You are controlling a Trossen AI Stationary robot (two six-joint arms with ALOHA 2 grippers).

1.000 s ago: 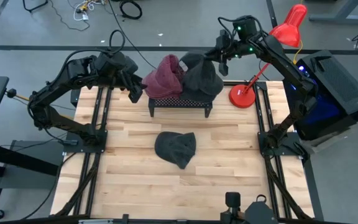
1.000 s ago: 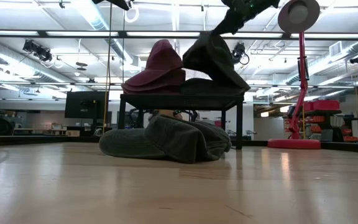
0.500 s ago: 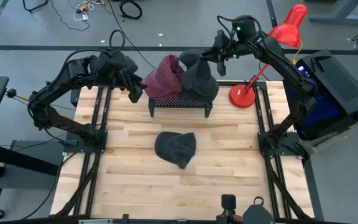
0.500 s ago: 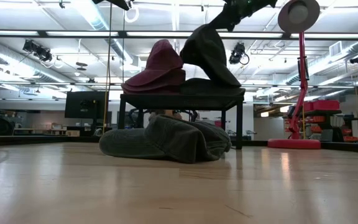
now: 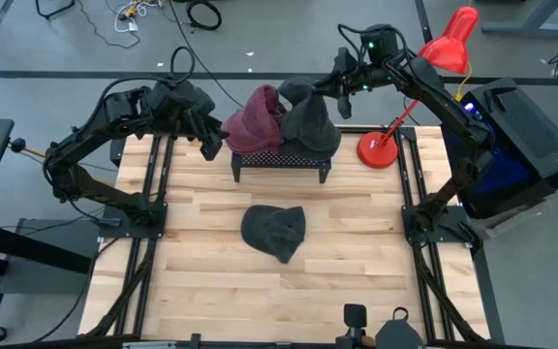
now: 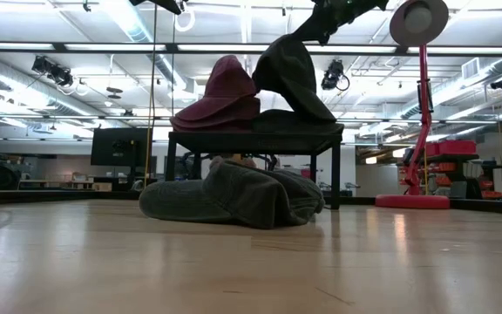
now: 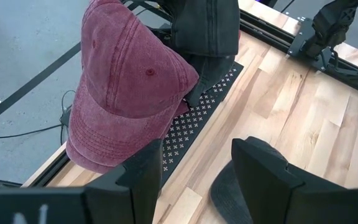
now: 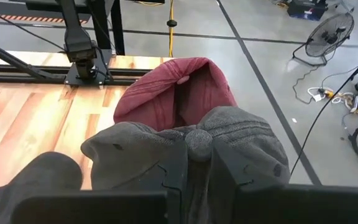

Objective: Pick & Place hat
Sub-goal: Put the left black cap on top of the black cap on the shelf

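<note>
Wooden table [image 5: 211,281] from above: small black rack [image 5: 279,160] at the far edge carries a red cap [image 5: 256,120] and, touching it, a dark grey cap [image 5: 312,121]. Right gripper [image 5: 329,85] pinched on the top of the dark grey cap; left gripper [image 5: 211,143] just beside the red cap, fingers apart, holding nothing. A grey cap [image 5: 274,231] lies mid-table, clear of the rack; red desk lamp [image 5: 424,78] stands at the far right corner.
</note>
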